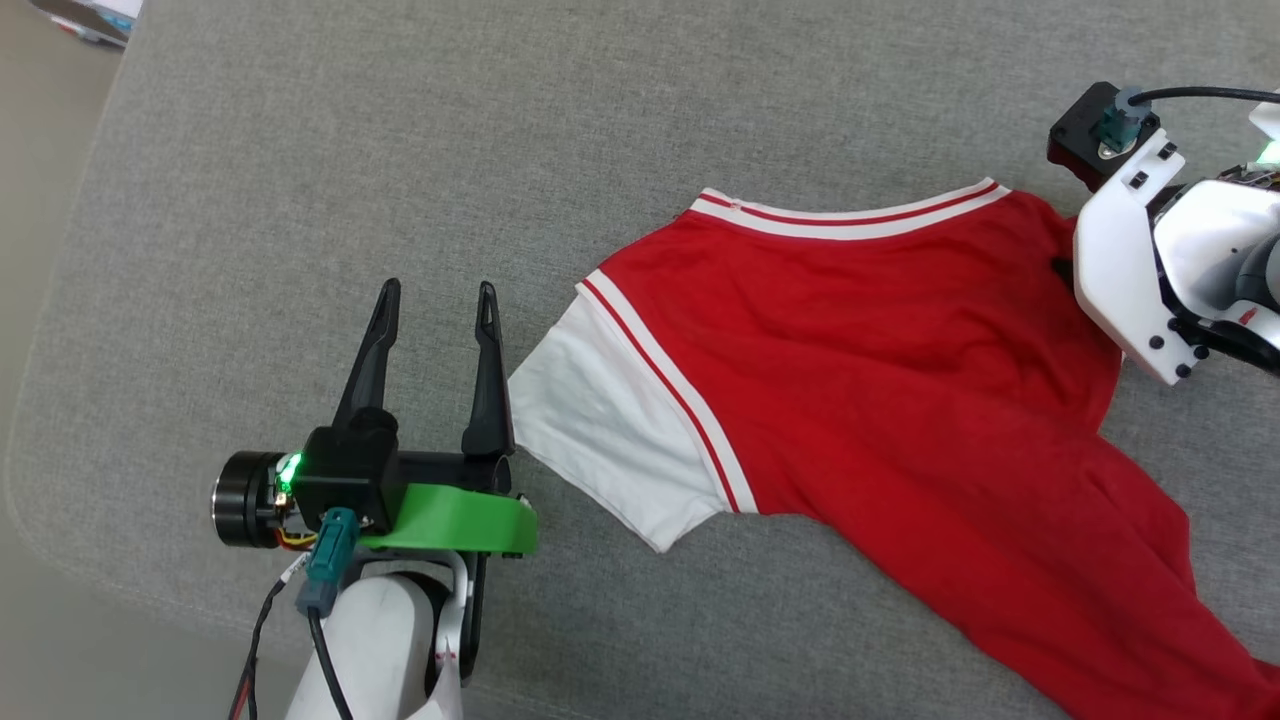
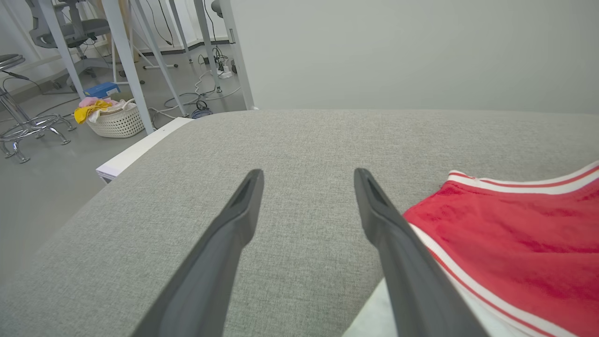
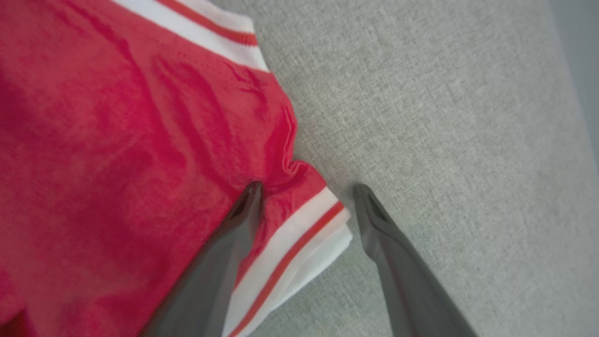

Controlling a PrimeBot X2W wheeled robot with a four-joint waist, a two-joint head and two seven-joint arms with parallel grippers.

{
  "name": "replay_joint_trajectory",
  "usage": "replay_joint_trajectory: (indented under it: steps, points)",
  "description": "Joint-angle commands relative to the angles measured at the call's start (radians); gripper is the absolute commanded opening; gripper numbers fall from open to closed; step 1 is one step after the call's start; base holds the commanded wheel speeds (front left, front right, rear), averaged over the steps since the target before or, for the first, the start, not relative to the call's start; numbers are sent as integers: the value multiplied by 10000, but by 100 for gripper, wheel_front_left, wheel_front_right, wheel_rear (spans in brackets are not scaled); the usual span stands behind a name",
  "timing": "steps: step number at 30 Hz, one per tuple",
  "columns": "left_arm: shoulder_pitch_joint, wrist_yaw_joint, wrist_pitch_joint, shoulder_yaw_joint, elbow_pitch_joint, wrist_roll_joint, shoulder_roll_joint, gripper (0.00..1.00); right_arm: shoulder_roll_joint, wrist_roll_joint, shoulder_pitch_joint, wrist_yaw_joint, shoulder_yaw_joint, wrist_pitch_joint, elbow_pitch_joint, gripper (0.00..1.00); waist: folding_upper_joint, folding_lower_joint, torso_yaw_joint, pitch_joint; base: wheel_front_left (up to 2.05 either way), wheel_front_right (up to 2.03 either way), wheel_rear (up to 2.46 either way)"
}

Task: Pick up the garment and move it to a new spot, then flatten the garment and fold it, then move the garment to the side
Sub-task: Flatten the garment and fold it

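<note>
Surface: 1 grey upholstered surface [image 1: 400, 150], carrying everything.

Garment [image 1: 880, 380]: 1, red, lying spread but wrinkled over the right half of the surface in the head view. Its striped collar trim is toward the top and its body trails to the lower right corner. 1 white sleeve [image 1: 610, 430] with red-white trim points lower left.

Arms: 2.
- Left arm [image 1: 370, 640] rises from the bottom edge. Left tool [image 1: 438, 288] points up the view with its 2 fingers apart and nothing between them. The nearer finger is just beside the white sleeve's edge; contact cannot be told.
- Right arm [image 1: 1200, 240] enters from the right edge, wrist over the garment's shoulder. Right tool [image 3: 309, 187] has its 2 fingers apart, straddling a striped hem [image 3: 299, 234]: 1 finger over red cloth, 1 over bare grey fabric. It is not clamped.

Floor, left wrist view: 1 white basket [image 2: 117, 121] of cloths.
</note>
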Motion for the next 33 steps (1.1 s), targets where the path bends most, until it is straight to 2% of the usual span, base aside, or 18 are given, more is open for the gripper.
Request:
replay_joint_trajectory:
  steps: [1, 5, 6, 7, 14, 20, 28, 33]
  points:
    - [-191, 92, -57, -46, -32, -55, -48, 100, 91, 172, 67, -4, 567, -23, 317, 100, 0, -1, 270, 321, 0, 0, 0]
    - [-245, 180, -57, -103, 4, -111, -49, 100, 54, 633, 130, -4, 1563, -190, 807, 100, 0, -1, 280, 345, 0, 0, 0]
    - [-239, 200, -57, -89, 17, -113, -49, 100, 58, 720, 85, -4, 1726, -390, 837, 70, 0, -1, 247, 320, 0, 0, 0]
    - [-231, 210, -57, -75, 32, -107, -49, 100, 63, 792, 48, -4, 1813, -601, 862, 0, 0, -1, 217, 286, 0, 0, 0]
    - [-15, 141, -57, 116, 145, 78, -50, 100, -29, 810, -365, -4, 1841, -2847, 832, 0, 0, -1, -257, -386, 0, 0, 0]
    - [379, 64, -57, 326, 211, 239, -50, 100, -552, 928, -23, -4, 1047, -4440, -40, 0, 0, -1, -738, -1225, 0, 0, 0]
    - [1104, -38, -57, 617, 175, 389, -34, 100, -1654, 761, 2396, -4, -1138, -4966, -1579, 0, 0, -1, -1467, -1993, 0, 0, 0]
    - [1411, -91, -57, 694, 129, 456, -34, 100, -1840, 437, 4629, -4, -3559, -4952, -2066, 0, 0, -1, -1880, -2309, 0, 0, 0]
